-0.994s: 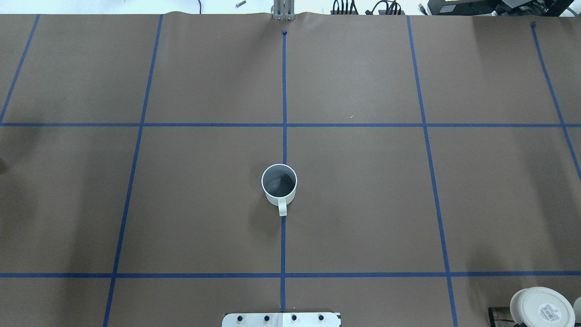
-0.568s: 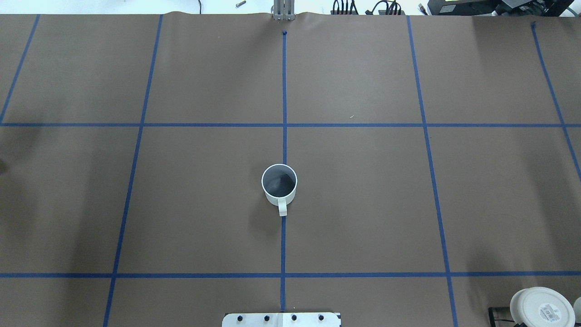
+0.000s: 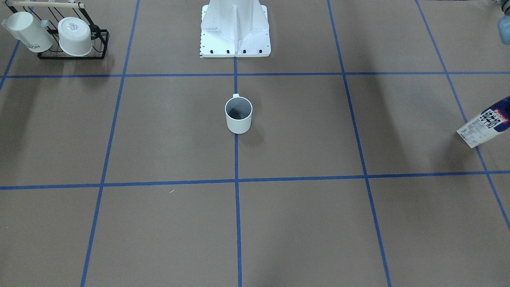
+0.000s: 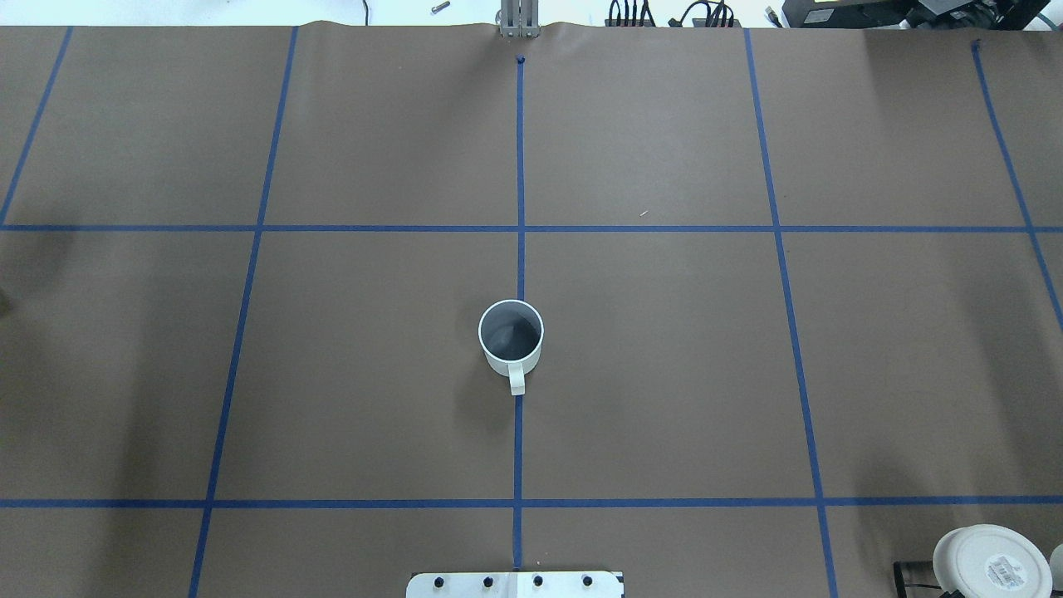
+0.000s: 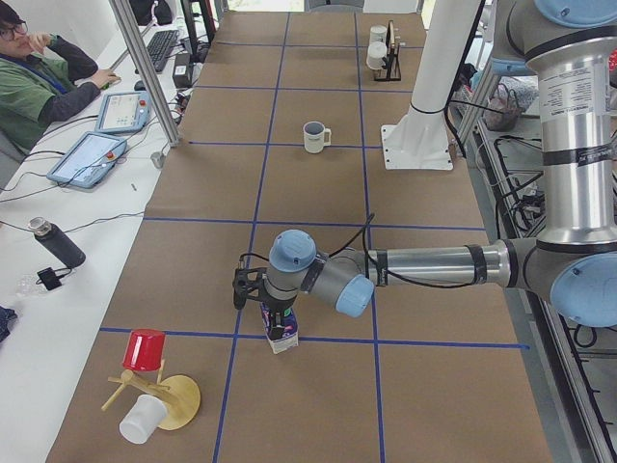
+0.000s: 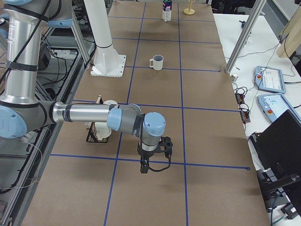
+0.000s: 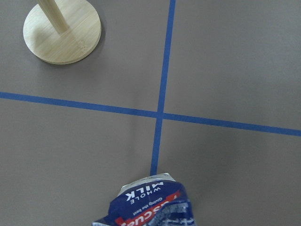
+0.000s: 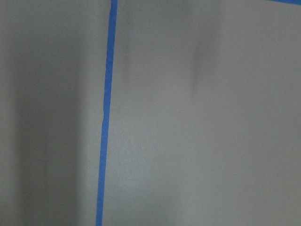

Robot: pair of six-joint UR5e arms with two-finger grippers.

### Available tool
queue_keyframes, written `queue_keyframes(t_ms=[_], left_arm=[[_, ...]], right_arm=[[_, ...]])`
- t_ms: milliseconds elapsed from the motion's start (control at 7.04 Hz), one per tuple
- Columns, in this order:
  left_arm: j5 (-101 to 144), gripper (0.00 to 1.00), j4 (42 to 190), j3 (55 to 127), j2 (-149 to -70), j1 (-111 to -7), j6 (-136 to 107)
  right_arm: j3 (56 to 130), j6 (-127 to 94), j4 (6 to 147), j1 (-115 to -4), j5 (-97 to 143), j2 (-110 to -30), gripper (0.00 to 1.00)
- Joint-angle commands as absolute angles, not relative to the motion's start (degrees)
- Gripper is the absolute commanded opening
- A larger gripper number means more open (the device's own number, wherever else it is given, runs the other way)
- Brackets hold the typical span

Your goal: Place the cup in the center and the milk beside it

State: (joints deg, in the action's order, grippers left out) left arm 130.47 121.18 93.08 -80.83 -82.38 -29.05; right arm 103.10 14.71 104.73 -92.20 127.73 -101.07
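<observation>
The cup point(image 4: 511, 336), a plain white mug with a dark grey inside, stands upright on the middle tape line in the center squares point(image 4: 664, 365); it also shows in the front view point(image 3: 238, 114). The milk point(image 5: 281, 333), a blue and white carton, stands upright right under my left gripper point(image 5: 277, 311) at the table's left end. The milk also shows in the front view point(image 3: 485, 126) and at the bottom of the left wrist view point(image 7: 150, 203). I cannot tell whether the left gripper is shut. My right gripper point(image 6: 155, 167) hangs over bare table at the right end; I cannot tell its state.
A black rack point(image 3: 71, 54) holds a lettered mug point(image 3: 28, 27) and a wider white cup point(image 3: 75, 36) at the right end. A wooden stand point(image 5: 164, 400) with a red cup point(image 5: 145, 349) and a white cup point(image 5: 142, 421) stands near the milk. The robot's base point(image 3: 235, 36) is behind the cup.
</observation>
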Motion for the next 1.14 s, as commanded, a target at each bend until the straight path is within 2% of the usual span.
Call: queue_keyframes(t_ms=[0, 852, 994], left_arm=[[130.7, 0.98, 121.5, 94.4, -80.9, -82.1, -28.8], [130.3, 0.98, 123.8, 91.3, -80.2, -81.7, -28.0], [130.3, 0.89, 125.1, 91.0, -80.2, -81.5, -28.0]], right_arm=[[103.1, 14.7, 104.7, -92.2, 127.7, -101.0, 1.0], [102.7, 14.4, 104.6, -92.1, 127.7, -100.9, 1.0], [102.7, 14.4, 104.4, -92.1, 127.7, -100.9, 1.0]])
